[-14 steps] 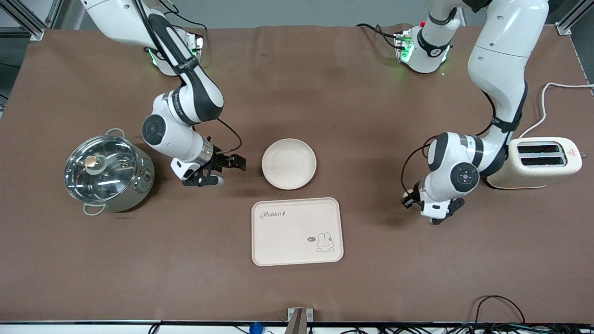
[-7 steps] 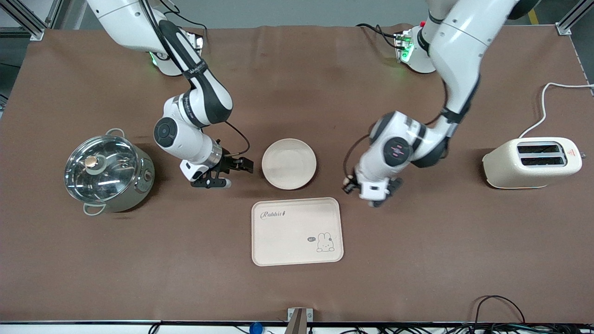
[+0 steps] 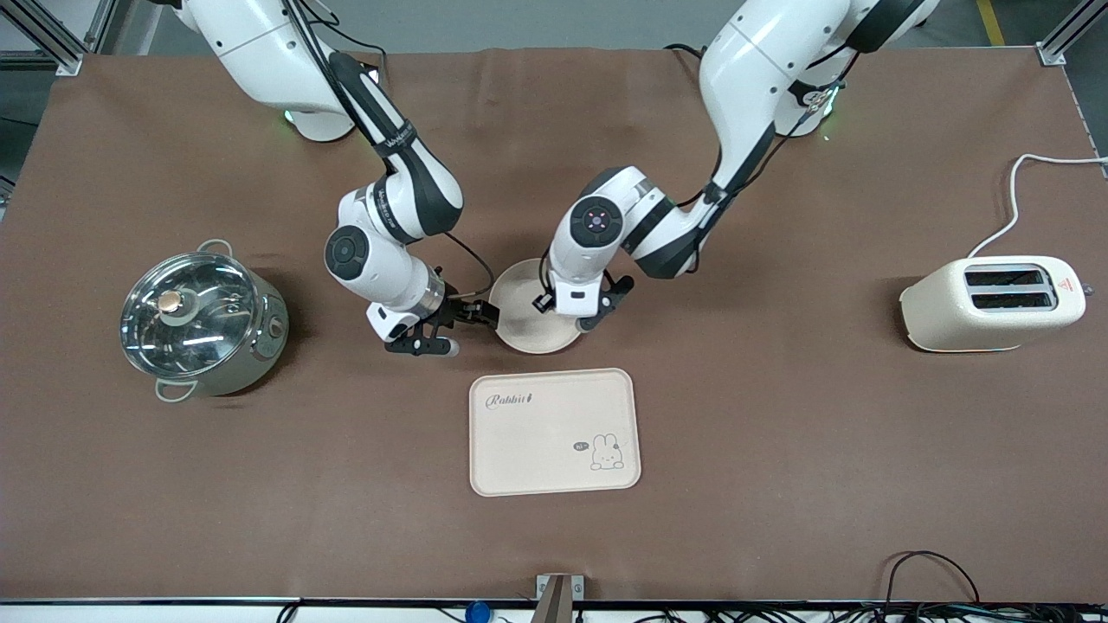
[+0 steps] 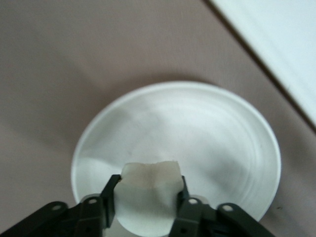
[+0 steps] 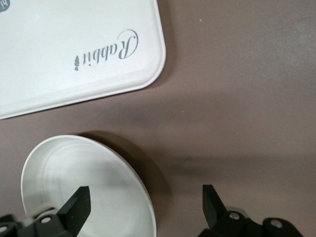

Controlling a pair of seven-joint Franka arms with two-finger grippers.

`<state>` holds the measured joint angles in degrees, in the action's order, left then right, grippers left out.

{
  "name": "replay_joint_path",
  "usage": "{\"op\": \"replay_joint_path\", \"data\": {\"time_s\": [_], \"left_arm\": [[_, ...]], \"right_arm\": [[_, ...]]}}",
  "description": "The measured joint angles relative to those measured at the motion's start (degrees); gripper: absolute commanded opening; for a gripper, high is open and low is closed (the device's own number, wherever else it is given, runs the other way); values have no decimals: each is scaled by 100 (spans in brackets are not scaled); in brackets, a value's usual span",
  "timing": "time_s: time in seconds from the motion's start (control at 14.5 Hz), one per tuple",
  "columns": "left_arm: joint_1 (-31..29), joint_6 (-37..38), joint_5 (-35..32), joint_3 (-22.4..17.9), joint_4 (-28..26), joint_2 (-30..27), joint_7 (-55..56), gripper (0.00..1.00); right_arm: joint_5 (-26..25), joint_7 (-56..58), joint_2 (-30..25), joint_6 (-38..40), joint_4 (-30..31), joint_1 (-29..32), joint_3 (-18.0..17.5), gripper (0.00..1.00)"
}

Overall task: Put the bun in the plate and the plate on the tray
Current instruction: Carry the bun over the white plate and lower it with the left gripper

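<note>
Left gripper (image 4: 148,210) clamped on the bun (image 4: 149,177), a pale cream lump pinched between the two black fingers (image 4: 109,200), hanging over the plate (image 4: 207,143) and not yet resting in it. In the front view, left gripper (image 3: 582,313) above the plate (image 3: 532,333) on the side toward the left arm's end of the bench (image 3: 779,433).

Right gripper (image 3: 454,329) just beside the plate's rim toward the right arm's end, low over the bench, spread wide with nothing held. In the right wrist view, open fingers (image 5: 74,207) straddling the rim of the plate (image 5: 74,168), one over the dish and one outside it; contact not discernible.

Plate sitting on the brown bench, apart from the tray (image 3: 554,431), farther from the front camera than it. Tray bare, "Rabbit" lettering and bunny drawing showing; one corner of the tray (image 5: 59,59) near the plate in the right wrist view.
</note>
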<state>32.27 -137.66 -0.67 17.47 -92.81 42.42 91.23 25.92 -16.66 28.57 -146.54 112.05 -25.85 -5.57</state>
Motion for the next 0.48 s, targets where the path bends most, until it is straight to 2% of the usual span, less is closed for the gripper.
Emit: {"op": "replay_joint_path", "data": {"time_s": [0.07,0.28,0.48], "left_arm": [[21,-75,0,-1,31,88,1,98],[-6,-135,-14,-26,109,166,1,100],[-161,103,-184,-89,292,-27,0,100]], "right_arm": [[0,-5,26,-37,-11,-10,0,100],[0,-17,92,-152,-15,-49,0,100],[0,-33,136,-191,-26,-72,1,100]]}}
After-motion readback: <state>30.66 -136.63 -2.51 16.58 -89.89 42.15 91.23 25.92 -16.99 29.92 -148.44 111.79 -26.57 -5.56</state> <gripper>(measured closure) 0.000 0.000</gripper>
